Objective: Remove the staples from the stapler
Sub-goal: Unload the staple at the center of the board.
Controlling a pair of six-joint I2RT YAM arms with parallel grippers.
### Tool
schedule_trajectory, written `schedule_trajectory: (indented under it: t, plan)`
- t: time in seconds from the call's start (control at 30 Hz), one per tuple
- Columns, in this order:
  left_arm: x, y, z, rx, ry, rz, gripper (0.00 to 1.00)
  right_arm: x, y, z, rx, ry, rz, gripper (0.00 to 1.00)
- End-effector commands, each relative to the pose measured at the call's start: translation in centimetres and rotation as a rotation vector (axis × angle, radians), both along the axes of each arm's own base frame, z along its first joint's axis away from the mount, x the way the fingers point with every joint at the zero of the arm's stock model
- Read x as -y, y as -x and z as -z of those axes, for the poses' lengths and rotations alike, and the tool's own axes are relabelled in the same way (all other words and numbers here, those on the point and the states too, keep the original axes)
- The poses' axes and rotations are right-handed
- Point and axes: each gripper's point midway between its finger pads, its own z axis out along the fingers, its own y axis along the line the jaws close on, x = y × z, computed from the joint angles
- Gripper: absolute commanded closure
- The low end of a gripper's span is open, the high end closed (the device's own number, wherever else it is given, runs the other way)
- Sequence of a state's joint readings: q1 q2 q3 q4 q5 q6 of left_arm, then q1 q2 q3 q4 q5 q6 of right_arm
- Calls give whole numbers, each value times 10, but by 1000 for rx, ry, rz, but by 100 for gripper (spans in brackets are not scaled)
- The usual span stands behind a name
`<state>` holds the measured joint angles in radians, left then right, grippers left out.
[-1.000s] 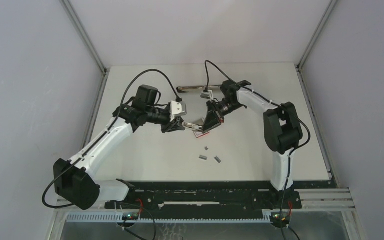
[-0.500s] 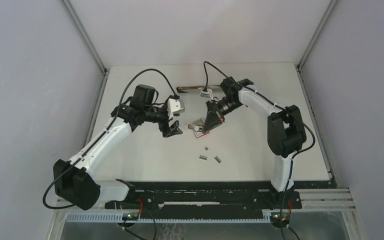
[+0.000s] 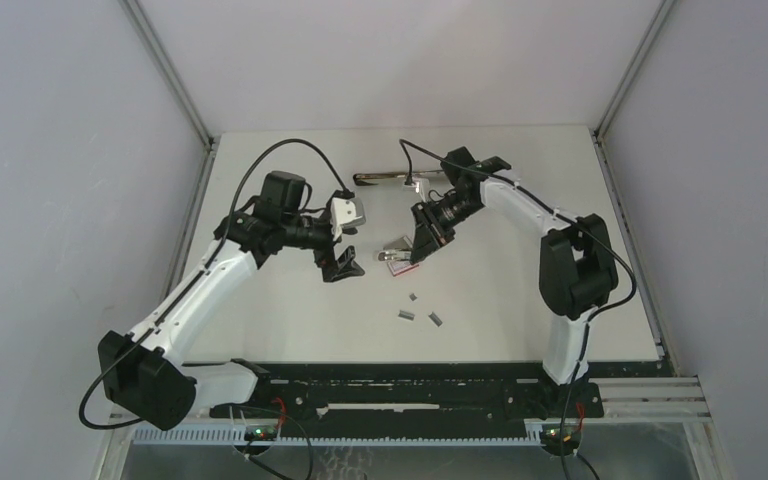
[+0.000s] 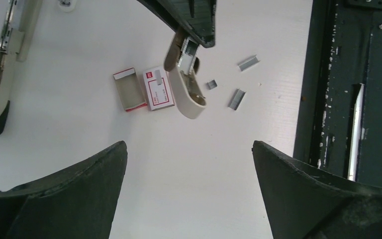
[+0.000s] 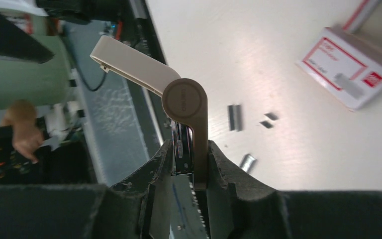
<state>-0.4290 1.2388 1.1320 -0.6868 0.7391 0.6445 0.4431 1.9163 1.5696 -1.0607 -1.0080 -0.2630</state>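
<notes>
Jaws on the left gripper (image 3: 344, 266) are spread wide with nothing between them. It is held above the desk (image 3: 290, 310), just left of the work.

In the left wrist view a red-and-white box (image 4: 157, 88) is seen lying flat, with its open tray (image 4: 129, 89) touching it. A second stapler (image 3: 385, 178) is noted at the far edge, apart from the rest.

Next over, the stapler (image 4: 189, 87) is pinched by its body in the narrow-set jaws of the right gripper (image 5: 189, 154). Its beige top is swung open and its nose is pointed down toward the desk.

Three small groups of staples (image 3: 407, 316) are seen lying loose on the desk. They are placed nearer the arm bases, slightly right of the stapler, and apart from the box.

Step judged: unloading is partly done, with the stapler opened and presented. Whether a strip is left in the channel cannot be told for sure, though a grey piece is glimpsed there in the left wrist view.

Next move, if one remains: the open left jaws are to be brought onto that strip and closed lightly. The strip is then to be drawn out along the channel while the stapler is steadied by the right.
</notes>
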Motion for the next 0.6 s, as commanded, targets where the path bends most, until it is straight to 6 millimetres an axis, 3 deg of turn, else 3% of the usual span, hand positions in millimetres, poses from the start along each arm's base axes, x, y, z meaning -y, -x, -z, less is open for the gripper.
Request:
schedule_trajectory:
  t: [0.0,0.17,0.37,0.57]
  plan:
    - [7,5,-25,-14,66,7,0,8,-19,-11,238,64,31,95]
    - [15,-11,-16,-80,87,-52,0,10,-24,-7,321,87,29,97]
    - [29,-32,-21,-170,132,-121,0,4,-18,-8,398,93,-8,98]
    - [42,-36,-19,-257,142,-100,0,-2,-8,-14,399,63,-43,98]
